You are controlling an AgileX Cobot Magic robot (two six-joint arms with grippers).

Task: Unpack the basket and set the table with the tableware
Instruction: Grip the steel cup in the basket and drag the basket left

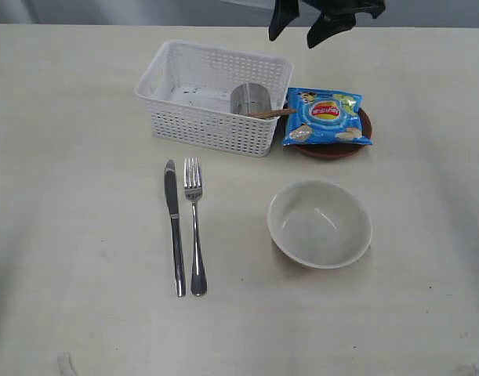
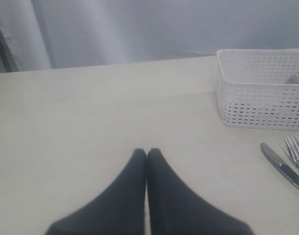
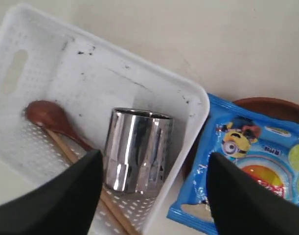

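The white perforated basket (image 1: pixel 212 98) (image 3: pixel 51 88) (image 2: pixel 259 90) stands at the back of the beige table (image 1: pixel 82 235). Inside it lie a steel cup (image 1: pixel 250 99) (image 3: pixel 137 149), a red-brown spoon (image 3: pixel 49 117) and wooden chopsticks (image 3: pixel 90 176). My right gripper (image 1: pixel 298 31) (image 3: pixel 154 161) hangs open above the basket's right end, high over the cup. A steel knife (image 1: pixel 174 227) (image 2: pixel 281 166) and fork (image 1: pixel 195 227) (image 2: pixel 296 152) lie side by side in front of the basket. A cream bowl (image 1: pixel 320 223) sits to their right. My left gripper (image 2: pixel 147 152) is shut, empty, over bare table.
A blue chip bag (image 1: pixel 327 117) (image 3: pixel 247 161) lies on the brown round plate (image 1: pixel 333 147) (image 3: pixel 271 105), right beside the basket. A pale curtain or wall (image 2: pixel 139 29) runs behind the table's far edge.
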